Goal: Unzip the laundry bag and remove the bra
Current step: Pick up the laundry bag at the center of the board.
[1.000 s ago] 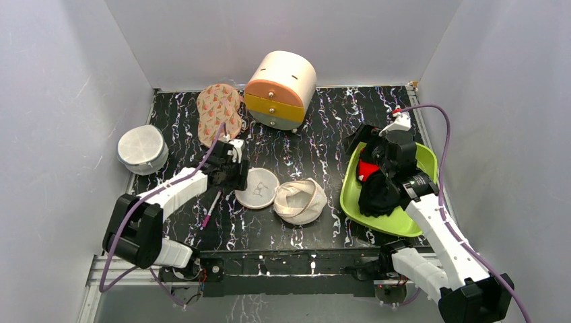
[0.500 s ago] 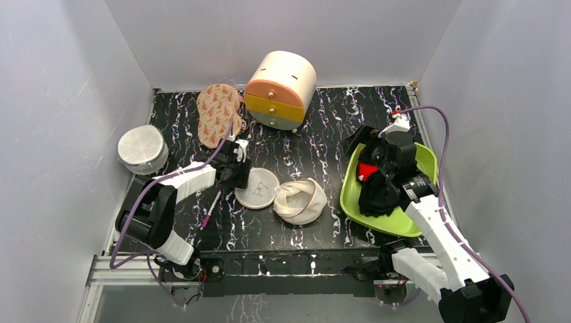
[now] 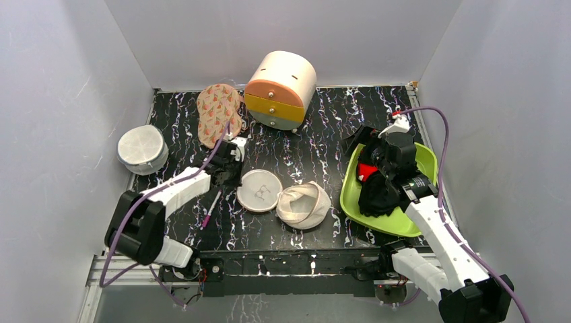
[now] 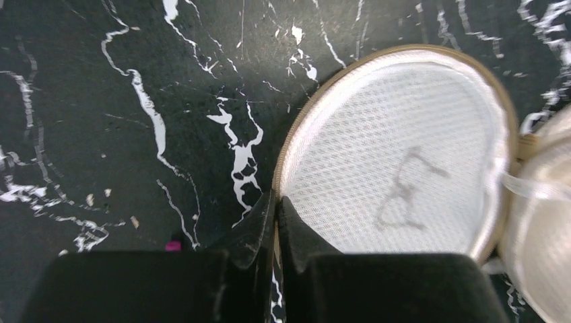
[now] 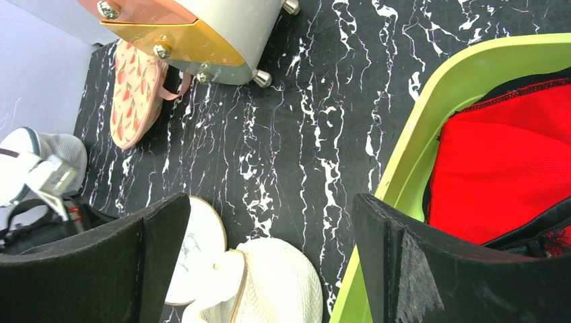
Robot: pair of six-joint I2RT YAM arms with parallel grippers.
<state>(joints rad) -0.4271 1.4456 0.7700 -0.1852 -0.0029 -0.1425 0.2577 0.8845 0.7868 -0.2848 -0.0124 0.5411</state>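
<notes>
The laundry bag lies unzipped mid-table, its flat mesh lid folded out beside the dome half. My left gripper is shut on the lid's tan zip rim at its left edge. The red bra, edged in black, rests in the green tray at the right. Over the tray's left rim hangs my right gripper, open wide with nothing between its fingers.
A round drawer cabinet stands at the back centre, with a carrot-print pad to its left. A white round mesh case sits by the left wall. A thin pink stick lies near the left arm.
The left gripper has closed onto the lid's rim, and the bag has shifted slightly right. The right arm has not moved.
</notes>
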